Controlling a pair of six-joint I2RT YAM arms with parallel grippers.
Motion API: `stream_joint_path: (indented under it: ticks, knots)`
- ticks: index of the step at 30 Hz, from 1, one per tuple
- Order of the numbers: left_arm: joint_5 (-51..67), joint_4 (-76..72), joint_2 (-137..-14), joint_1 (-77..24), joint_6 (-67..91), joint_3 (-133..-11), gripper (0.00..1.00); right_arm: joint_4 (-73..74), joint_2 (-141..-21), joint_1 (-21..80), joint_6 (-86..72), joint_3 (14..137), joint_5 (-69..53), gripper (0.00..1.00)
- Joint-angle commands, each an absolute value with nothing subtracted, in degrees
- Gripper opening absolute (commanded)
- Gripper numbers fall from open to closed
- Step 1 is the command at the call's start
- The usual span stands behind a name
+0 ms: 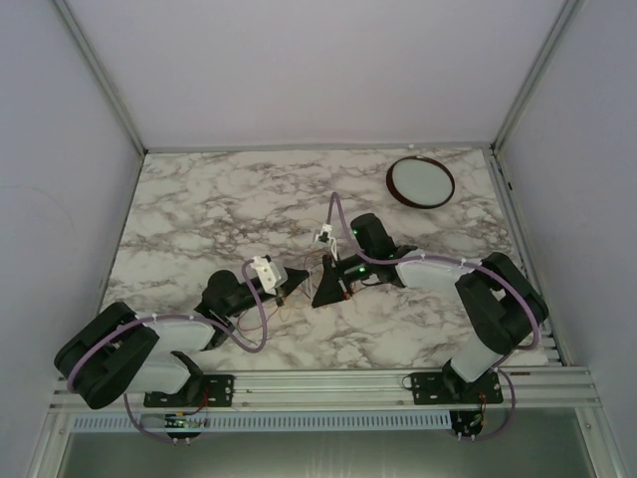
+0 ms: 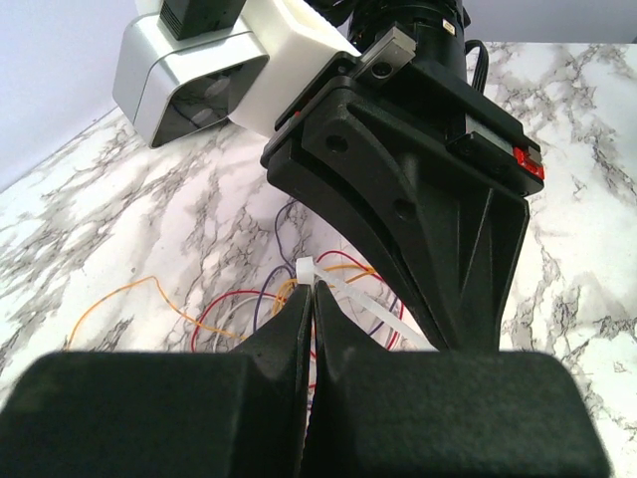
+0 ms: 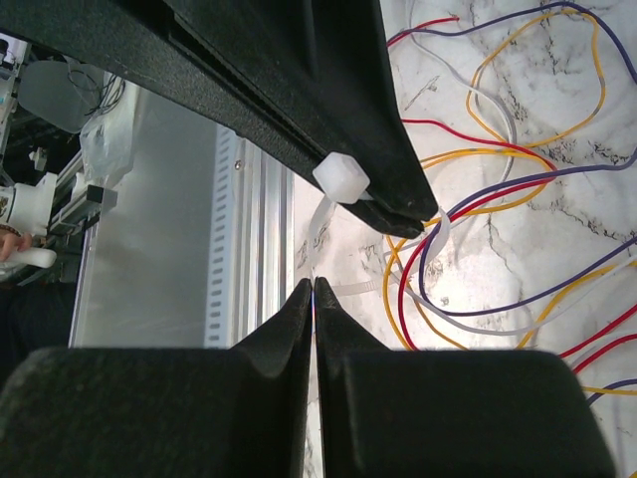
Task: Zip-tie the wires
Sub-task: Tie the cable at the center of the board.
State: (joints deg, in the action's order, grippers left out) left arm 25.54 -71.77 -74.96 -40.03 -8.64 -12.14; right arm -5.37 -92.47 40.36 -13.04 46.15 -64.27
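— What is the left pincer (image 2: 307,295) doing?
— Clenched, tips together, nipping the zip tie (image 2: 308,269) right at its white head.
— And the right pincer (image 3: 315,294)?
— Clenched as well. The tie's pale strap runs into its tips, so it seems to pinch the tail. The two pincers nearly meet, tip toward tip.
— The wires (image 3: 498,189)?
— Loose red, orange and purple loops on the marble desk (image 1: 199,219) beneath both pincers, the strap looped round some. A round dish (image 1: 420,181) sits far back right.
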Motion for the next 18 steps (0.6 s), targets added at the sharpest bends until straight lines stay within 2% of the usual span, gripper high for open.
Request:
stream_joint_path:
  ticks: [1, 18]
  knots:
    - [26.2, -74.5, -75.3, -40.6, -11.2, -11.8, 0.0, -5.2, -92.7, 39.7, -12.3, 48.9, -66.1, 0.0]
    - [24.3, -72.9, -75.9, -42.3, -13.1, -11.2, 0.0, -5.3, -92.8, 38.2, -13.9, 49.6, -65.9, 0.0]
